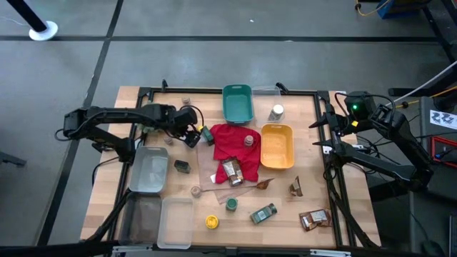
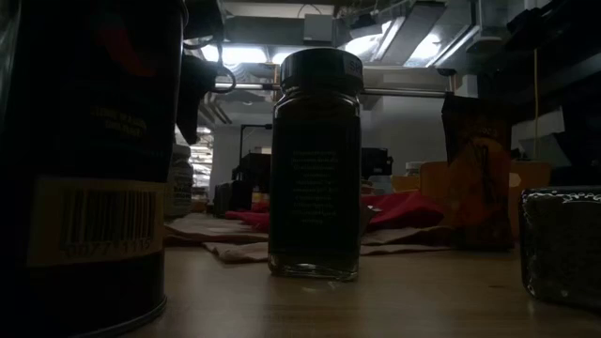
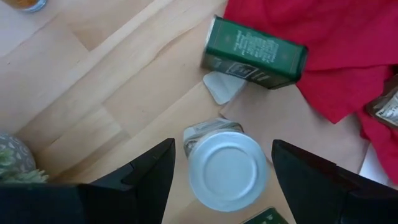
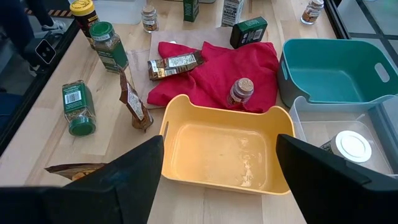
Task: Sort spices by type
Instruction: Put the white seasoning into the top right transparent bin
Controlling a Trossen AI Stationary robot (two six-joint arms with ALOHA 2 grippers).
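My left gripper (image 3: 222, 144) hangs open over the table's left middle, pointing steeply down. Its fingers stand on either side of a small upright jar with a white lid (image 3: 227, 168) and do not touch it. A green tin (image 3: 255, 53) lies on its side beside the red cloth (image 3: 323, 37). My right gripper (image 4: 219, 139) waits open above the table's right edge, touching nothing. A cork-lidded jar (image 4: 240, 92) and a brown packet (image 4: 176, 65) rest on the cloth. Green-lidded jars (image 4: 78, 107) and other packets (image 1: 314, 219) lie toward the near edge.
A teal bin (image 1: 238, 103), a yellow bin (image 1: 288, 163) and a clear bin holding a white-lidded jar (image 1: 277, 112) sit in the far middle. A grey bin (image 1: 148, 170) and clear bins (image 1: 175, 221) stand at the left. A small green plant (image 3: 12, 163) stands beside my left gripper.
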